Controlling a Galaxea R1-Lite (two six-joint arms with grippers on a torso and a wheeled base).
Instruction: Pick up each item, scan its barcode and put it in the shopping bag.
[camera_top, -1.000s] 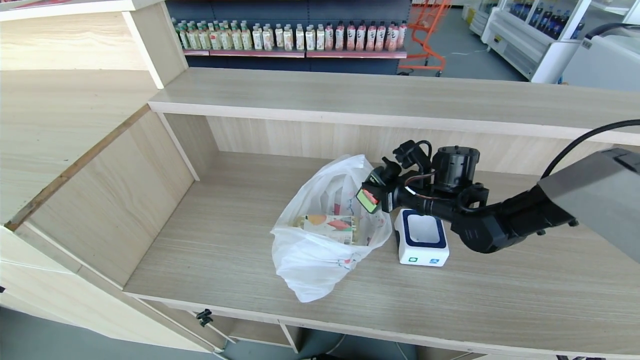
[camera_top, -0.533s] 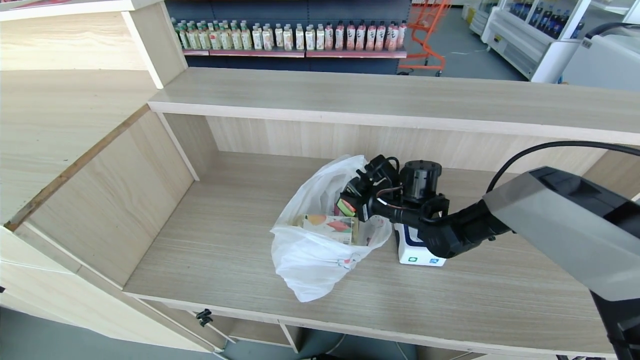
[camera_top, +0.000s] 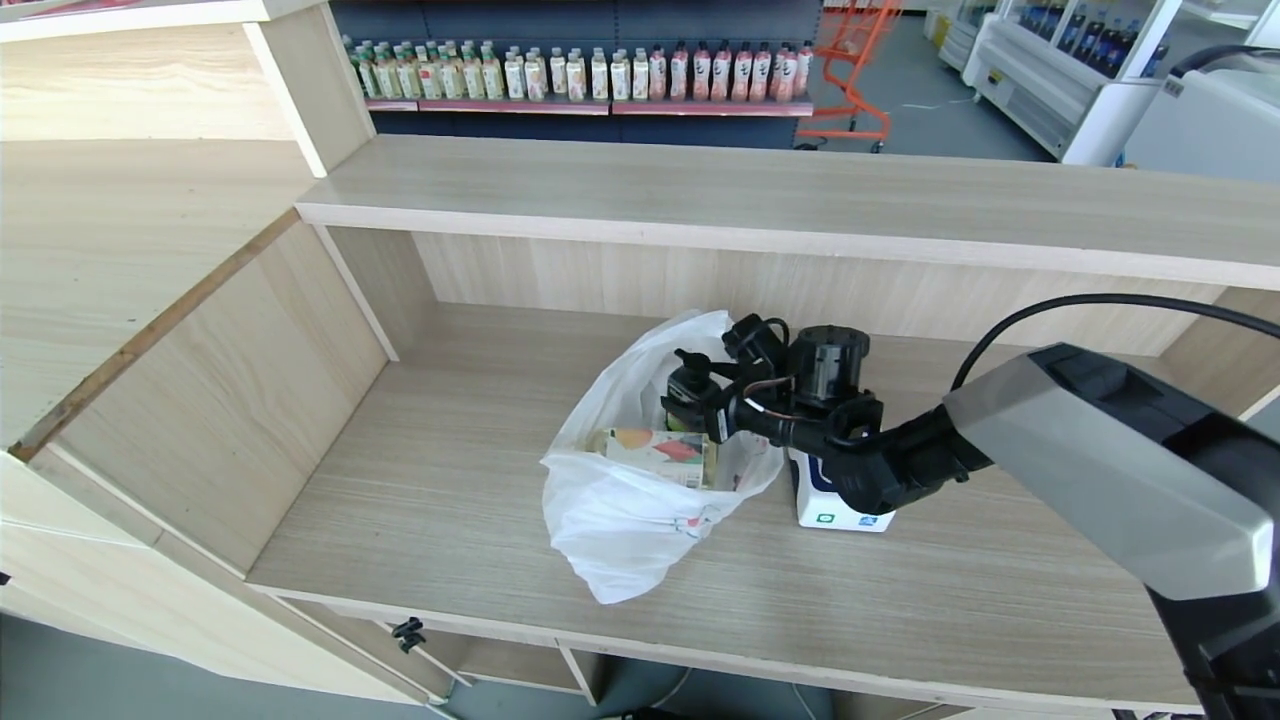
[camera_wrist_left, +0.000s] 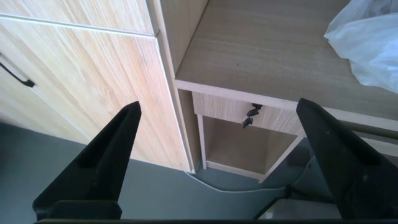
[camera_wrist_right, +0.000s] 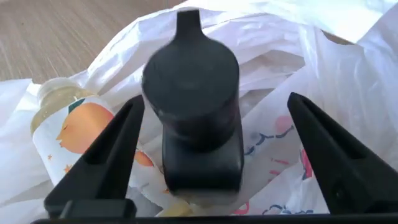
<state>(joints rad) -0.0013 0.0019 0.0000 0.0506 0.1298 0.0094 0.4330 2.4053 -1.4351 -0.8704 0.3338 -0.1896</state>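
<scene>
Since the bag (camera_top: 620, 510) is gaping below, the right gripper (camera_wrist_right: 212, 102) is hovering unclenched, a dark item (camera_wrist_right: 193, 74) loose between its jaws; the left gripper (camera_wrist_left: 219, 104) is idling, spread.

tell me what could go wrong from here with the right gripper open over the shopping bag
1. The dark item looks unheld between the right gripper's spread fingers, beside the bottle lying in the shopping bag; it may hit the bottle and roll out over the slumped rim.
2. Thin bag plastic lies close to the fingers and could snag on withdrawal.
3. The right arm hangs just over the scanner and might nudge it.
</scene>
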